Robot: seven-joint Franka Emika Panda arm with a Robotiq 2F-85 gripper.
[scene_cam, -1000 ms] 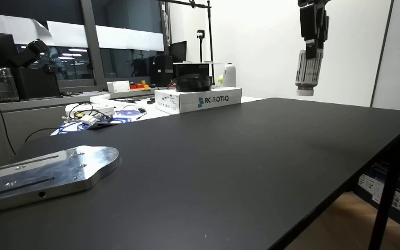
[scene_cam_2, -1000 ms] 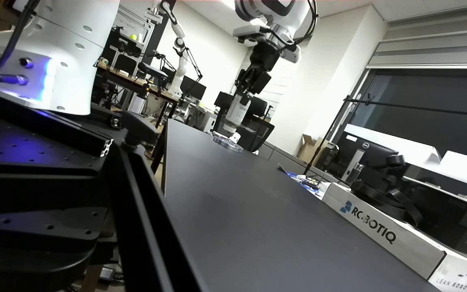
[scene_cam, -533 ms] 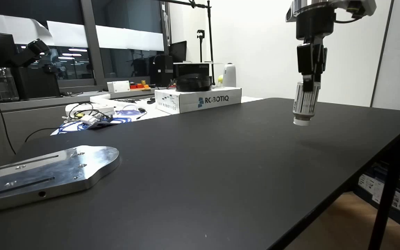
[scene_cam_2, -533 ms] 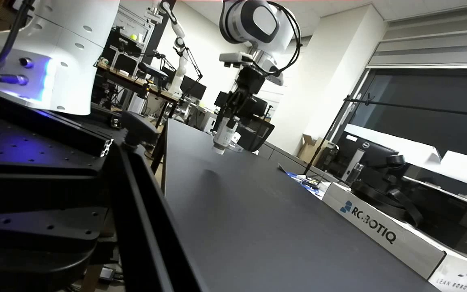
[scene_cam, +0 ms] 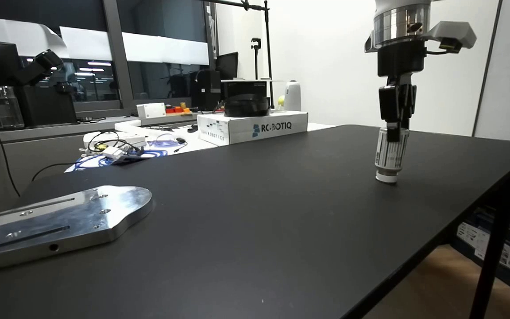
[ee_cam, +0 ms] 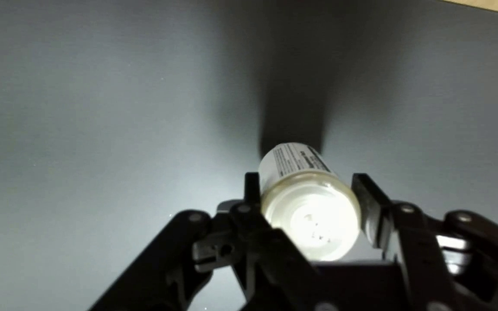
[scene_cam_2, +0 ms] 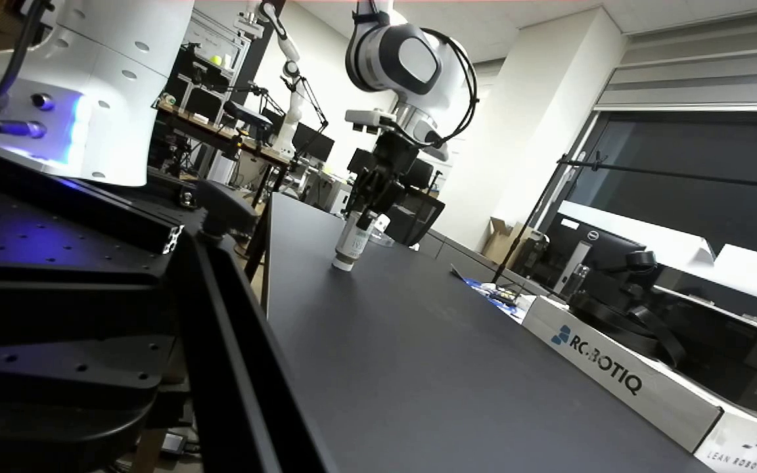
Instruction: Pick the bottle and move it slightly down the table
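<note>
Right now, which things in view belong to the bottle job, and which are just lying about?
For the job:
bottle, white end down
gripper holding it
black table

Lying about:
silver metal plate on the table
Robotiq box
black round object on that box

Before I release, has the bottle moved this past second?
Yes, downward: in an exterior view, the bottle showed above the far edge of the table; now mostly against its top.

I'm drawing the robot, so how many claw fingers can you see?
2. In the wrist view picture, one finger is left of the bottle, and the other finger is right of it. No third finger shows in any view.
</note>
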